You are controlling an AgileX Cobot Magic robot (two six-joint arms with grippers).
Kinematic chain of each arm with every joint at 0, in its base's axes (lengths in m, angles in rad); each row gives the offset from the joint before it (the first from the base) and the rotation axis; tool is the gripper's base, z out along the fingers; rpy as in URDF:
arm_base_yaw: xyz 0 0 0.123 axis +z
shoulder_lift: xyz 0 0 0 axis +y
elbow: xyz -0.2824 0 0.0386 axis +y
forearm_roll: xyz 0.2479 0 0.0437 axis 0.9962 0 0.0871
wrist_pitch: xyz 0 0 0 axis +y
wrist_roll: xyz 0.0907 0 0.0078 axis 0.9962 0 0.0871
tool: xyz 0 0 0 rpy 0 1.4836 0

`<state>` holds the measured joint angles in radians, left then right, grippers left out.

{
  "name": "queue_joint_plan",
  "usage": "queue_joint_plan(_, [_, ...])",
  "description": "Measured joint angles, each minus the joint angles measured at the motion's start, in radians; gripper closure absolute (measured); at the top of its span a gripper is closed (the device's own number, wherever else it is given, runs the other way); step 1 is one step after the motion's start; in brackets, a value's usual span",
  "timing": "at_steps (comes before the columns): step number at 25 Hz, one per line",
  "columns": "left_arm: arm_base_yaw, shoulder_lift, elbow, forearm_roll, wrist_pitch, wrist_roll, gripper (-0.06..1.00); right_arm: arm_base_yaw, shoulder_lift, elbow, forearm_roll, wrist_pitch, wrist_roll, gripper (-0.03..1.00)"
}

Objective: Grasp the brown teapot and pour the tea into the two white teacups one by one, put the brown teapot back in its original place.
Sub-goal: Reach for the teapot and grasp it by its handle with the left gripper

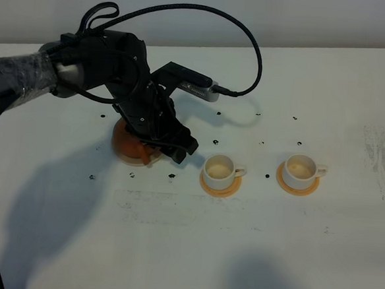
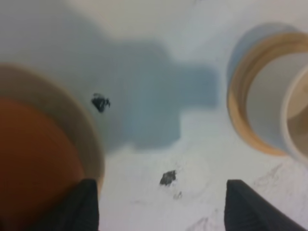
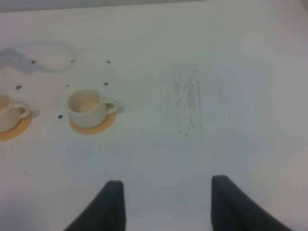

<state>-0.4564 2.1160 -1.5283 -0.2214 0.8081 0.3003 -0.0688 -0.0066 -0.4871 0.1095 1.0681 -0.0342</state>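
The brown teapot (image 1: pixel 128 144) sits at the left on its pale cream saucer (image 2: pixel 79 130), mostly hidden under my left arm. In the left wrist view the teapot (image 2: pixel 33 163) lies beside one finger, not between the jaws. My left gripper (image 1: pixel 176 150) (image 2: pixel 161 211) is open and empty, low over the table between the teapot and the nearer white teacup (image 1: pixel 220 169) (image 2: pixel 293 110). The second white teacup (image 1: pixel 302 168) (image 3: pixel 88 107) stands further right. My right gripper (image 3: pixel 166 207) is open and empty, away from both cups.
Each cup (image 1: pixel 297 183) stands on a small orange coaster (image 1: pixel 220 186). Small black specks (image 1: pixel 215 142) dot the white table around the cups. A scuffed patch (image 1: pixel 380 157) marks the table's right side. The left arm's cable (image 1: pixel 252 43) loops above.
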Motion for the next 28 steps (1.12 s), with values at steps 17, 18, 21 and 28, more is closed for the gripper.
queue_joint_plan(17, [0.012,0.000,0.000,0.025,0.096,0.098,0.38,0.000,0.000,0.000,0.000,0.000,0.000,0.55])
queue_joint_plan(18, [0.012,0.000,0.000,0.026,0.101,0.106,0.38,0.000,0.000,0.000,0.000,0.000,0.000,0.55])
queue_joint_plan(21, [0.012,0.000,0.000,0.035,0.115,0.123,0.38,0.000,0.000,0.000,0.000,0.000,0.000,0.55])
queue_joint_plan(28, [0.013,0.000,0.000,0.061,0.154,0.165,0.38,0.000,0.000,0.000,0.000,0.000,0.000,0.55])
